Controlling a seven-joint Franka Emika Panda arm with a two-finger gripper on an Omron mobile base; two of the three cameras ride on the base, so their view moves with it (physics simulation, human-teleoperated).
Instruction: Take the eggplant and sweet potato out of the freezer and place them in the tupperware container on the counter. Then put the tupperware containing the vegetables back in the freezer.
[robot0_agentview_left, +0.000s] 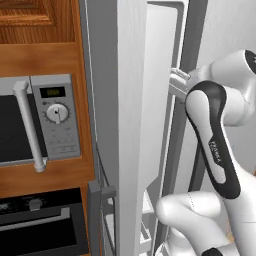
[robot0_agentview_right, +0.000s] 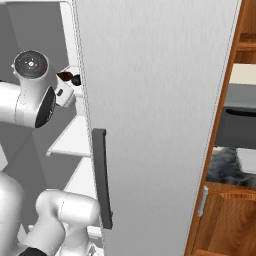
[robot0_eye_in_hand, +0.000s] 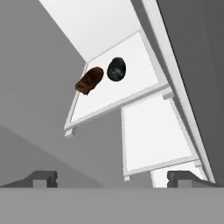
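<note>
On a white freezer shelf (robot0_eye_in_hand: 135, 83) lie the brown sweet potato (robot0_eye_in_hand: 89, 80) and, right beside it, the glossy near-black eggplant (robot0_eye_in_hand: 116, 69). In the right base view the sweet potato (robot0_agentview_right: 65, 76) and eggplant (robot0_agentview_right: 76, 79) peek out past the door edge, just beyond the hand. My gripper (robot0_eye_in_hand: 113, 179) is open and empty, its fingertips (robot0_eye_in_hand: 41, 178) wide apart and well short of both vegetables. The arm reaches into the freezer (robot0_agentview_left: 165, 60). A whitish tupperware container (robot0_agentview_right: 247, 160) sits on the dark marbled counter (robot0_agentview_right: 222, 170) at the far right.
The pale-grey fridge door (robot0_agentview_right: 160, 125) with its dark bar handle (robot0_agentview_right: 102, 180) stands close on my right. A silver microwave (robot0_agentview_left: 40, 120) is set in the wooden cabinets on the left. A lower white shelf (robot0_eye_in_hand: 153, 131) lies nearer my gripper.
</note>
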